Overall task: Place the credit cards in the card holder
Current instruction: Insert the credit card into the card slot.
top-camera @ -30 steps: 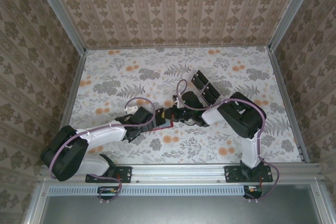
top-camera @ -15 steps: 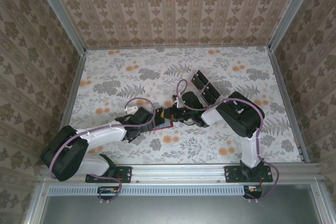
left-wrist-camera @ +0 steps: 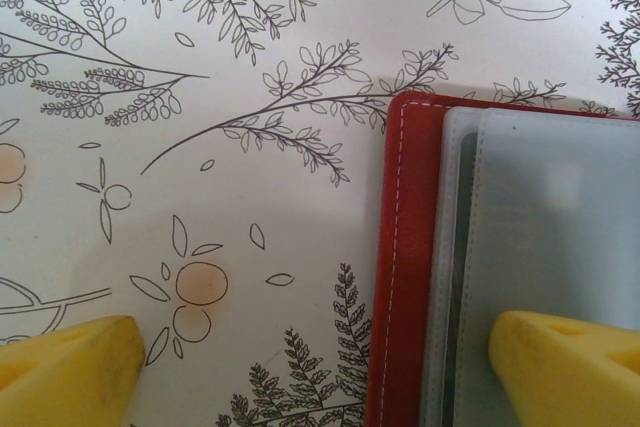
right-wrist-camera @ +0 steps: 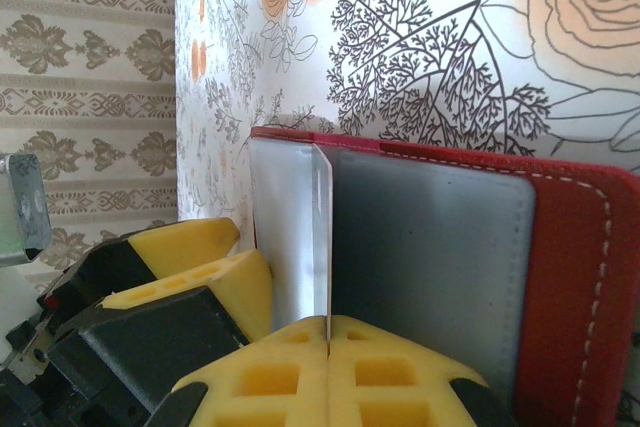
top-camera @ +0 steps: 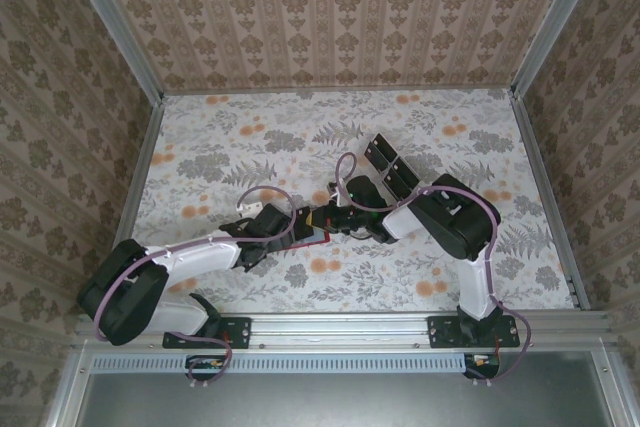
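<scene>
Edge-on, the credit card (right-wrist-camera: 321, 237) in the right tool (right-wrist-camera: 328, 335) barely shows.

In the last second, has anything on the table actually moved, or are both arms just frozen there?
Barely. The right arm's elbow crept slightly left, toward the red wallet. The right gripper stays shut on a credit card standing in the wallet; the left gripper stays open over it. The spare cards lie unmoved.
</scene>
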{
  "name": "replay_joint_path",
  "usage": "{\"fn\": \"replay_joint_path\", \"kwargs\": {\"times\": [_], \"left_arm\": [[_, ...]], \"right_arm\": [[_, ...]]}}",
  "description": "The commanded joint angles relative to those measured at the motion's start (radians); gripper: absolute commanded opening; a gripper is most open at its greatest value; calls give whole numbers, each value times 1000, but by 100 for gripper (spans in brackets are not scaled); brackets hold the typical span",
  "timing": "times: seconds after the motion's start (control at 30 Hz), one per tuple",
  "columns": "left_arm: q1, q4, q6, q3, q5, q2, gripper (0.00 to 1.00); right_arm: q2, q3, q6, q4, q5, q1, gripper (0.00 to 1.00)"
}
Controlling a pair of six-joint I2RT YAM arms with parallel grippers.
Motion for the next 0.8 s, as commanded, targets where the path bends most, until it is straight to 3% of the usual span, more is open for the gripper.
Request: {"fn": "replay_joint_path", "kwargs": {"times": [0.0, 0.77], "left_arm": [[-1, -148, -14, -68, 26, 56, 99], [-3, -149, -15, -69, 27, 55, 100]], "right_arm": [[29, -4, 9, 10, -45, 10, 0], [3, -71, 33, 6, -1, 8, 0]]}}
